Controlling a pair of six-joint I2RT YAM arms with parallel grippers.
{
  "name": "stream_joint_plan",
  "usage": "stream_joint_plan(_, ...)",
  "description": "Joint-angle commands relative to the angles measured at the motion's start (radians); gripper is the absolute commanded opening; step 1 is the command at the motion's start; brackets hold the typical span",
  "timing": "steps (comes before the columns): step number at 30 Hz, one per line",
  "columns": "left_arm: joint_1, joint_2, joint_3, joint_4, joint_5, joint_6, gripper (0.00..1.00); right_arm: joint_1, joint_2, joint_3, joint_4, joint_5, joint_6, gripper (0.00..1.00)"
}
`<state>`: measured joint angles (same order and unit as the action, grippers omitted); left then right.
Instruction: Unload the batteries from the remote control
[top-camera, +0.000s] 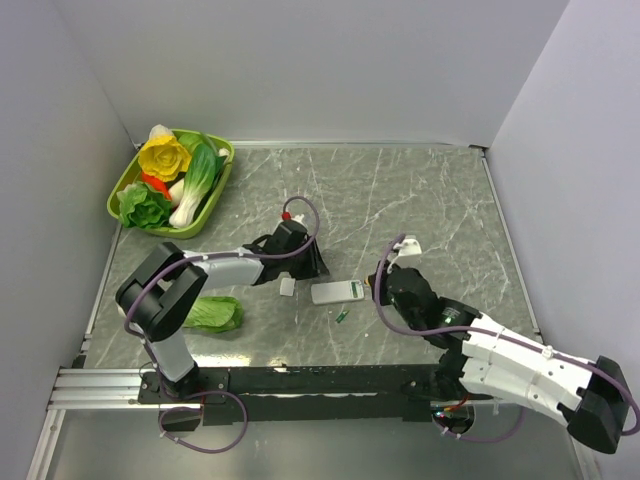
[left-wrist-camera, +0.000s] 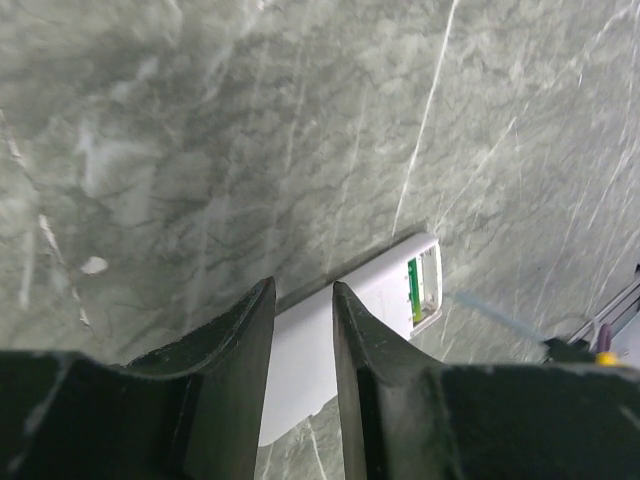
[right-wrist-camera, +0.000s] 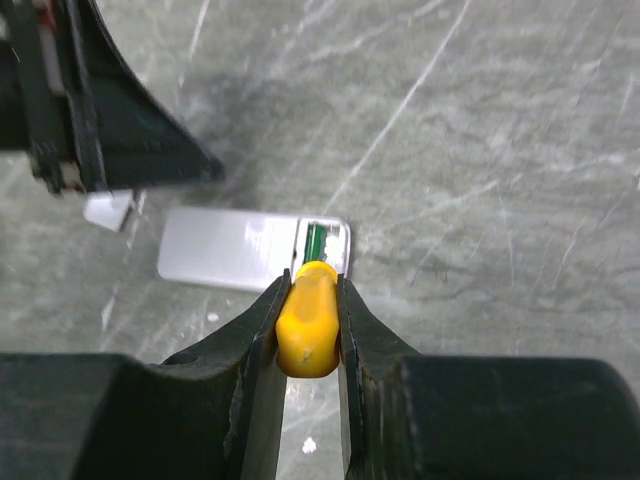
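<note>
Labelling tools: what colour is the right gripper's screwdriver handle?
Yellow screwdriver handle; best in right wrist view.

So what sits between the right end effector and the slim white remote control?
A yellow screwdriver handle, clamped in the right end effector, fills that gap, pointing at the open end of the slim white remote control; the right wrist view shows it.

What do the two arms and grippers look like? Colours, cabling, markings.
Both arms mix black joint housings with white link shells: left arm, right arm. A loose purple cable loops along each. The left gripper and right gripper have matte black fingers, tapered and slightly curved. No readable markings.
</note>
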<state>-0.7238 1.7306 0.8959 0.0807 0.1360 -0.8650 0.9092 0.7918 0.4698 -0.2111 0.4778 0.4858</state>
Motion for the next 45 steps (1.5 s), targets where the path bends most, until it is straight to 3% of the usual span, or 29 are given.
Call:
stream_joint_plan(1, -0.019, -0.046, 0.018, -0.012, -0.026, 0.026, 0.35, -0.081, -0.011, -0.004, 0.062, -0.054, -0.018, 0.0)
stream_joint_plan(9, -0.026, -0.101, -0.021, -0.004, -0.053, 0.012, 0.34, -0.21, 0.11, 0.096, -0.048, -0.162, 0.08, 0.0)
stream_joint_plan(16, -0.06, -0.123, -0.037, 0.002, -0.047, -0.008, 0.32, -0.239, 0.041, 0.075, 0.001, -0.202, -0.013, 0.0)
stream_joint_plan(23, -0.065, -0.126, -0.078, 0.01, -0.05, -0.025, 0.3, -0.303, 0.047, 0.11, -0.045, -0.283, 0.05, 0.0)
stream_joint_plan(29, -0.065, -0.158, -0.118, 0.007, -0.052, -0.042, 0.3, -0.328, -0.034, -0.015, 0.191, -0.508, -0.113, 0.0)
stream_joint_plan(31, -0.065, -0.173, -0.129, -0.007, -0.064, -0.046, 0.29, -0.332, -0.057, -0.043, 0.266, -0.508, -0.172, 0.0)
stream_joint_plan(39, -0.08, -0.25, -0.161, -0.059, -0.09, -0.052, 0.34, -0.354, -0.037, -0.126, 0.364, -0.536, -0.24, 0.0)
stream_joint_plan(45, -0.088, -0.232, -0.172, -0.055, -0.087, -0.062, 0.37, -0.355, -0.005, -0.122, 0.338, -0.55, -0.26, 0.0)
